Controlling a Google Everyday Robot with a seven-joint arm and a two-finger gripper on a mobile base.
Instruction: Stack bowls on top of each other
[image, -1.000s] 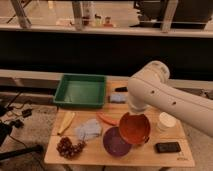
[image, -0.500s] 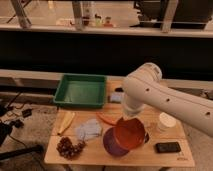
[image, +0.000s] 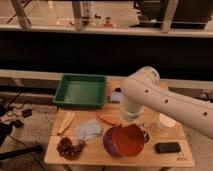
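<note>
The glossy orange-red bowl (image: 129, 140) hangs tilted over the larger dark purple bowl (image: 107, 142), covering most of it; only the purple bowl's left rim shows. I cannot tell whether the two touch. My gripper (image: 132, 123) is at the end of the white arm, which reaches down from the right. It sits at the orange-red bowl's far rim and is shut on it. The fingers are mostly hidden by the wrist and the bowl.
On the wooden table (image: 55, 152) stand a green tray (image: 80, 91), a banana (image: 66, 122), grapes (image: 70, 147), a grey-blue cloth (image: 89, 130), a carrot (image: 107, 119), a white round container (image: 166, 122) and a black phone (image: 167, 147).
The arm has carried the orange-red bowl left and down, from beside the purple bowl to over it.
</note>
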